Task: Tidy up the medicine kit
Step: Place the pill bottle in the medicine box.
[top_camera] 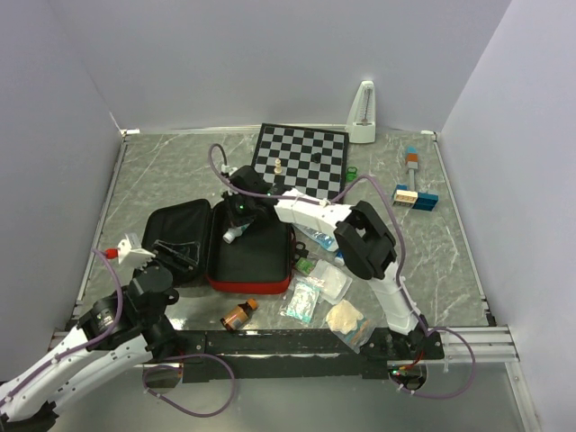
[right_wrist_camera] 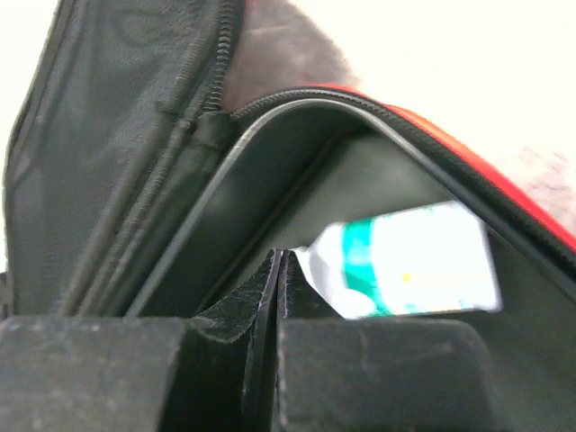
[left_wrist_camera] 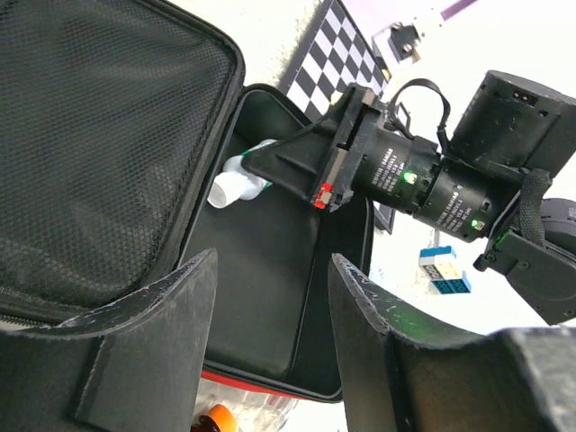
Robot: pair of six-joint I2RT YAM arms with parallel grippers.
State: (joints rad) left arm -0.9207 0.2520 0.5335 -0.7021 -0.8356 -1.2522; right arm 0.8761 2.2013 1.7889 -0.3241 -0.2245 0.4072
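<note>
**Lying open left of centre: medicine kit, with the right gripper inside it**

1. Lower left of the overhead view: the left gripper hovers at the left edge of the case. In its own wrist view the fingers stand spread with nothing between them.

2. Centre-left: the medicine kit lies unzipped and flat on the grey marbled table. The black mesh-lined lid is folded out to the left. The black-lined tray is on the right, and its red outer shell shows along the near edge.

3. Centre: the right gripper reaches down into the tray near its upper left corner. Its fingers are pressed together with nothing between them.

4. A white and teal tube lies in the same corner, just beyond the fingertips. The wrist view is blurred, so it cannot be told whether the tips touch the tube.

5. Lower centre: a brown bottle with an orange cap lies on its side just in front of the kit.

6. To the right of the bottle, several clear packets lie loose beside the kit's right edge. One pouch holds pale material.

7. Upper centre: the chessboard sits behind the kit, apart from it, with one pale piece standing on it.

8. Upper right: coloured blocks lie well apart from the case.
</note>
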